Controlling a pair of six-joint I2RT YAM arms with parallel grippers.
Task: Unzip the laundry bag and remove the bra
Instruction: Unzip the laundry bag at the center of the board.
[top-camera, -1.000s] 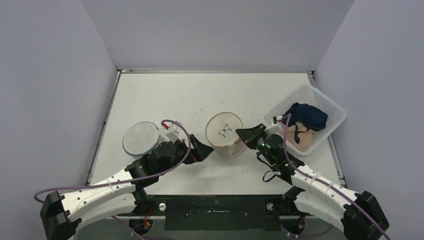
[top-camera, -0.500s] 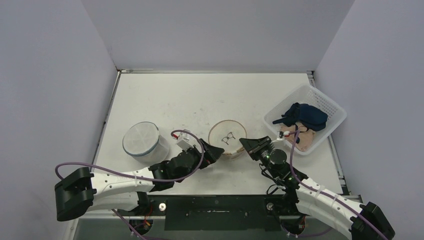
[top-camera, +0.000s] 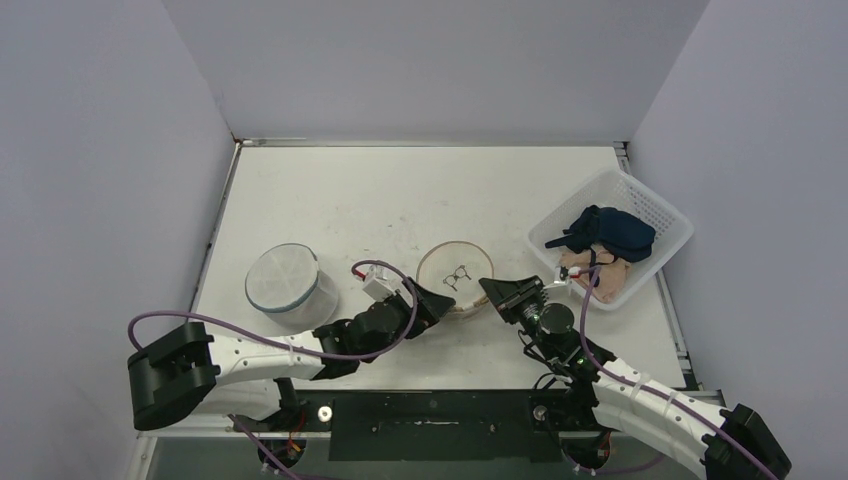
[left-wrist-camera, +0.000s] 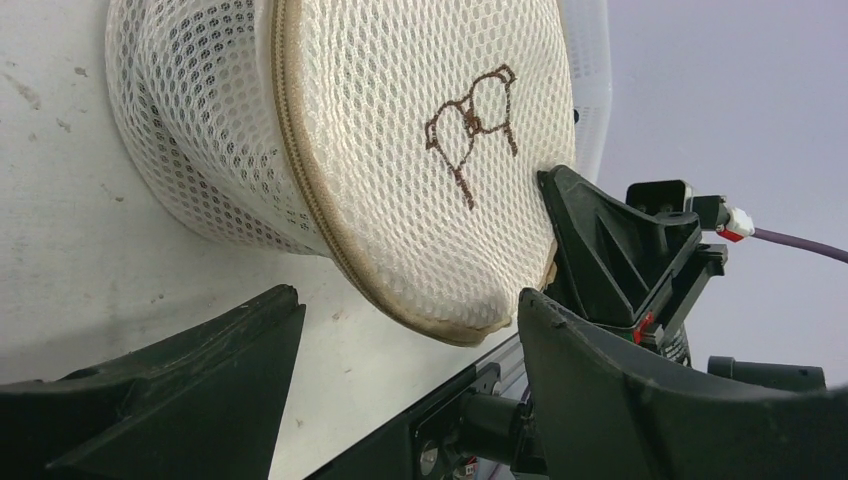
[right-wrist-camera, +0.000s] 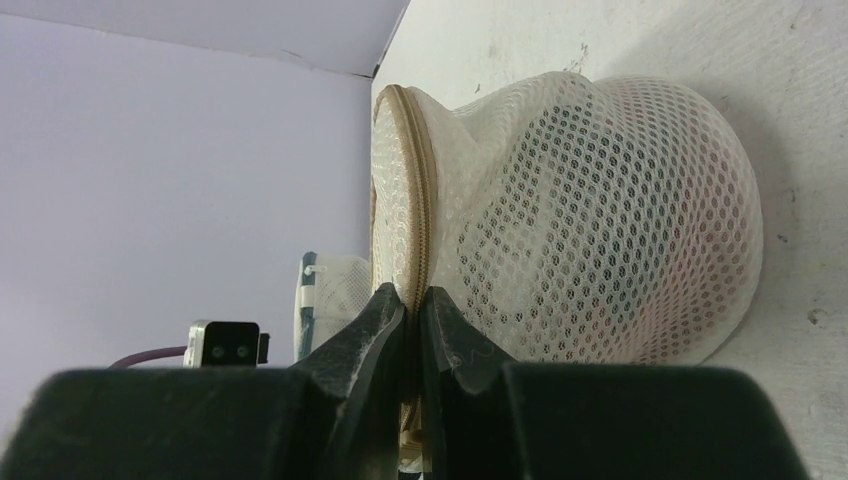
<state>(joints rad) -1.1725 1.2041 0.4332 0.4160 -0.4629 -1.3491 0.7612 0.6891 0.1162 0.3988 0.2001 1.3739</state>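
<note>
The round white mesh laundry bag (top-camera: 455, 275) with a tan zipper rim and a brown bra logo on its lid sits near the table's front middle. It shows in the left wrist view (left-wrist-camera: 400, 170) and the right wrist view (right-wrist-camera: 580, 230). My right gripper (top-camera: 487, 288) is shut on the bag's zipper rim (right-wrist-camera: 412, 290) at its right side. My left gripper (top-camera: 430, 297) is open at the bag's left side, its jaws apart just below the rim. Pinkish fabric shows faintly through the mesh; the bra itself is hidden inside.
A second round mesh bag (top-camera: 285, 280) stands at the left. A white basket (top-camera: 660, 215) at the right holds dark blue and beige garments. The table's front edge and arm mounting rail lie just below the grippers.
Both grippers have moved toward the front edge, the left one also rightward. The bag has come with them and now sits lower and flatter. The right gripper keeps hold of the rim.
</note>
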